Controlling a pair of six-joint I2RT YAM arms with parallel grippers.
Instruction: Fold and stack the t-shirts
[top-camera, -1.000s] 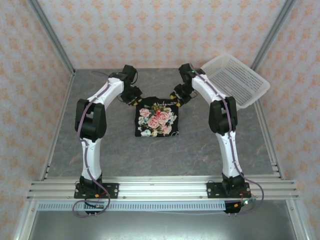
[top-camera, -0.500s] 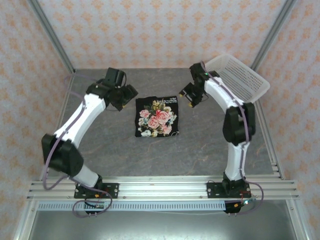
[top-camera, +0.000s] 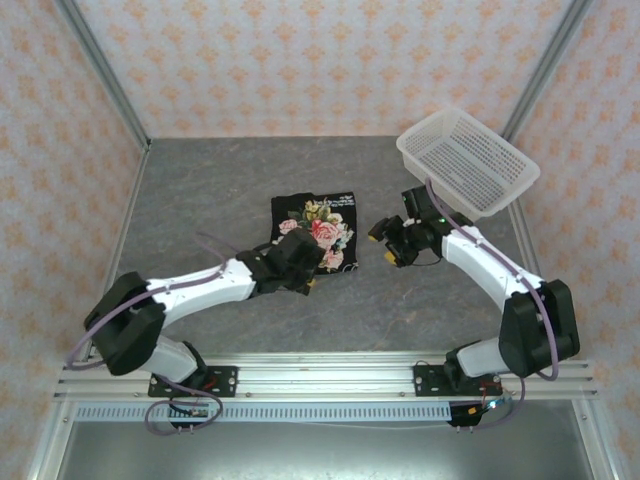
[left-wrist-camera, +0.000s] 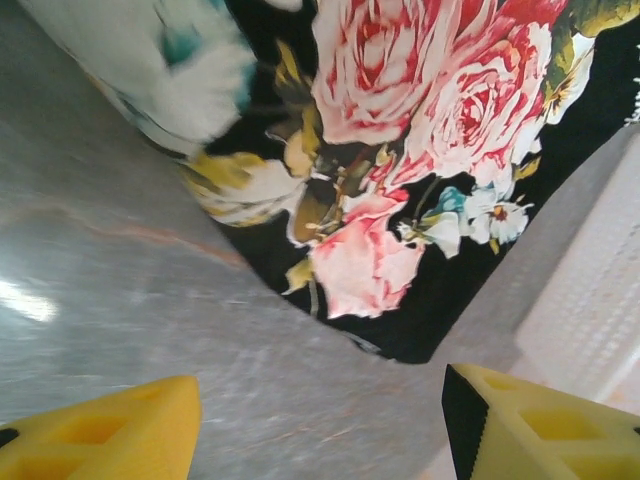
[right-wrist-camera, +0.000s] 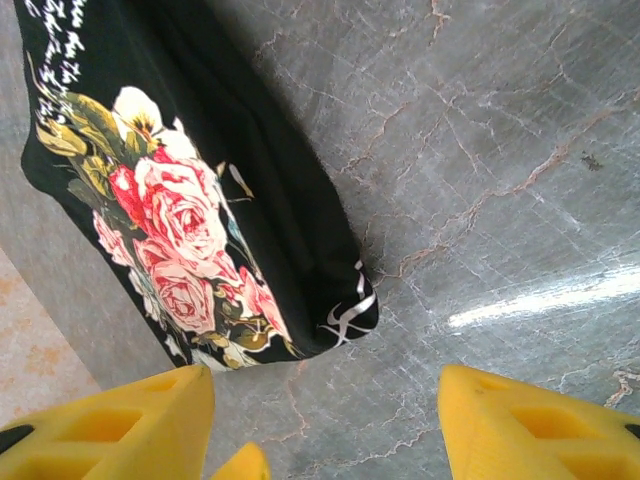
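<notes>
Your left hand (top-camera: 303, 266) is spread wide with nothing between its yellow fingers (left-wrist-camera: 100, 435). Past them you see bare grey bench (left-wrist-camera: 150, 290) and then the rounded edge of the t-shirt (left-wrist-camera: 400, 130). From above, this hand sits over the shirt's near left corner. Whether it touches the cloth is hard to tell, though it looks to be just clear.

Your right hand (top-camera: 383, 246) is spread too and pinches nothing. It is just beside the shirt's right edge, with marbled bench showing between its fingers (right-wrist-camera: 540, 420).

The t-shirt (top-camera: 312, 232) lies folded into a neat upright rectangle at the middle of the bench, print up. It is black cloth with pink roses, white blooms and green-yellow leaves. There is white lettering near one edge (right-wrist-camera: 55, 50), too small to read.

A white mesh basket (top-camera: 470, 160) sits at the far right corner, well apart from the shirt.
</notes>
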